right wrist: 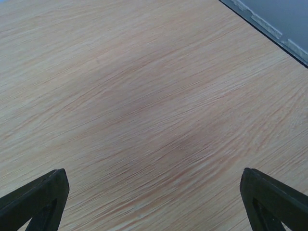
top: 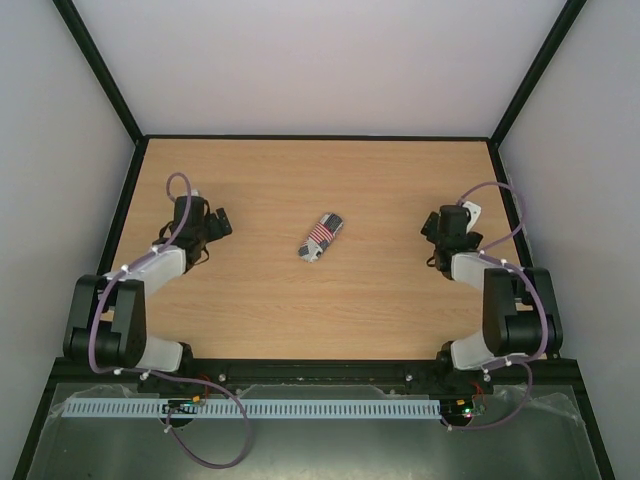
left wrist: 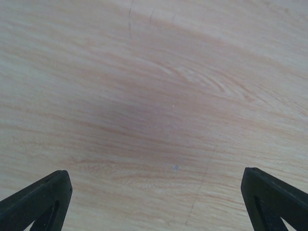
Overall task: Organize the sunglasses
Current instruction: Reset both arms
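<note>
The stars-and-stripes oblong case [top: 321, 237] lies closed and tilted in the middle of the wooden table [top: 320, 300]. The sunglasses are out of view. My left gripper [top: 212, 222] is open and empty over bare wood at the left, well apart from the case; its fingertips [left wrist: 43, 197] frame only wood in the left wrist view. My right gripper [top: 436, 228] is open and empty over bare wood at the right; its fingertips [right wrist: 274, 199] frame only wood in the right wrist view.
Black frame rails [top: 320, 137] border the table at the back and sides. The table's edge and a pale wall [right wrist: 279, 24] show at the top right of the right wrist view. A white cable strip [top: 250, 408] runs along the near edge.
</note>
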